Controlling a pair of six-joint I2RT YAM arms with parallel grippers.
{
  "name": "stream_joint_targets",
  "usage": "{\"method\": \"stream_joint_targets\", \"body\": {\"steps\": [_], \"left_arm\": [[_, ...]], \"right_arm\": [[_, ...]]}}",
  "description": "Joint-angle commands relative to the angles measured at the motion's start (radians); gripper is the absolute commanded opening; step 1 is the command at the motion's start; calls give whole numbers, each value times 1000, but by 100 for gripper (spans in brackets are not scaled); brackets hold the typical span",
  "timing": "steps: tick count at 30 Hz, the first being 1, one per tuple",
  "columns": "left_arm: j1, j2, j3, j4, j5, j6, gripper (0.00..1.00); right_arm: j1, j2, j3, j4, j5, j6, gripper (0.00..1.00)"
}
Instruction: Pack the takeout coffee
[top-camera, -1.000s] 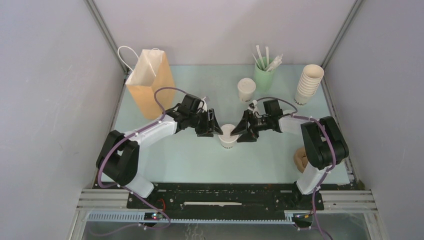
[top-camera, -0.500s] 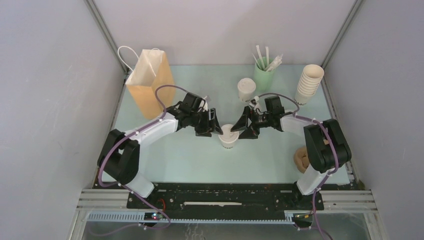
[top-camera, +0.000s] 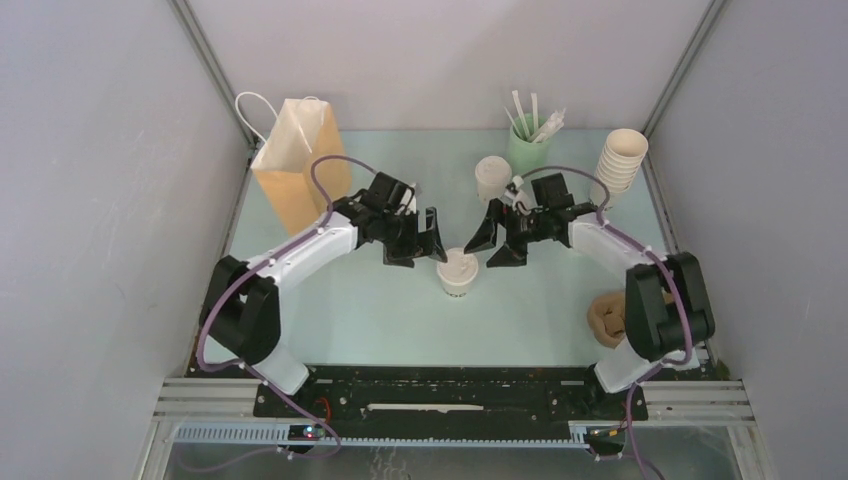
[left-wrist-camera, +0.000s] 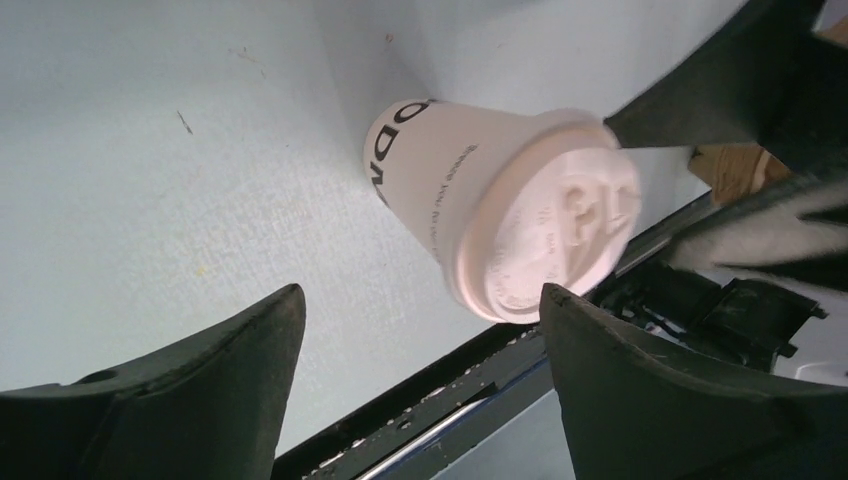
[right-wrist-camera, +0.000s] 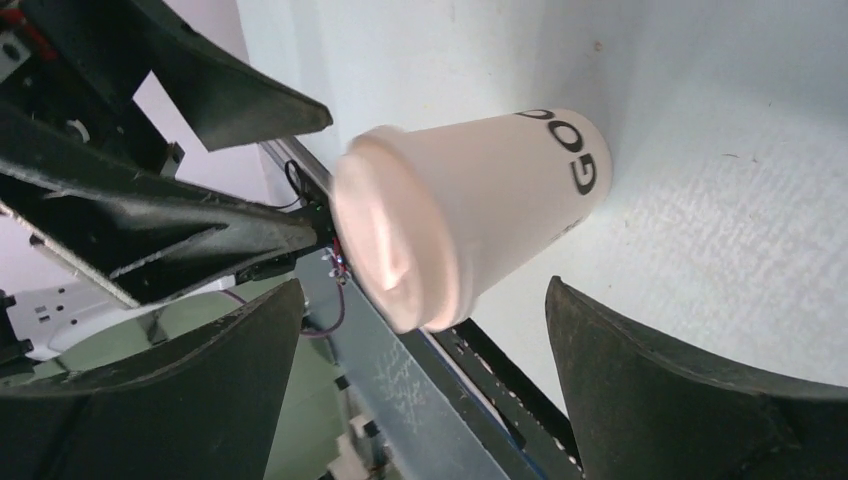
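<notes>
A lidded cream-white coffee cup (top-camera: 456, 273) stands upright mid-table; it also shows in the left wrist view (left-wrist-camera: 505, 205) and the right wrist view (right-wrist-camera: 460, 215). A second lidded cup (top-camera: 491, 178) stands farther back, by the green cup. My left gripper (top-camera: 424, 240) is open and empty, just up-left of the near cup, apart from it. My right gripper (top-camera: 490, 240) is open and empty, just up-right of the same cup, apart from it. The brown paper bag (top-camera: 300, 165) stands open at the back left.
A green cup of white sticks (top-camera: 528, 145) stands at the back. A tall stack of lidless cream cups (top-camera: 617, 168) leans at the back right. A brown crumpled object (top-camera: 603, 318) lies at the right near the right arm's base.
Both grippers have opened wider by the near cup, and the right one has risen a little. The cup stays standing in place.
</notes>
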Motion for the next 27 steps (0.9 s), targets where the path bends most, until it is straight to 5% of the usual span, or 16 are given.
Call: {"method": "stream_joint_targets", "body": {"steps": [1,5,9,12,18,27], "left_arm": [[-3,-81,165,-112,-69,49,93],[8,-185,200,-214,-197,62,97],[19,-348,173,-276,-346,29,100],[22,-491,113,-282,-458,-15,100],[27,-638,21,-293,-537,-51,100],[27,-651,9,-293,-510,-54,100]], "right_arm": [[18,-143,134,-234,116,-110,100],[124,-168,315,-421,366,-259,100],[337,-64,530,-635,770,-374,100],[442,19,620,-690,932,-414,100],[517,85,675,-693,982,-447,100],[524,118,653,-647,911,-448,100]]}}
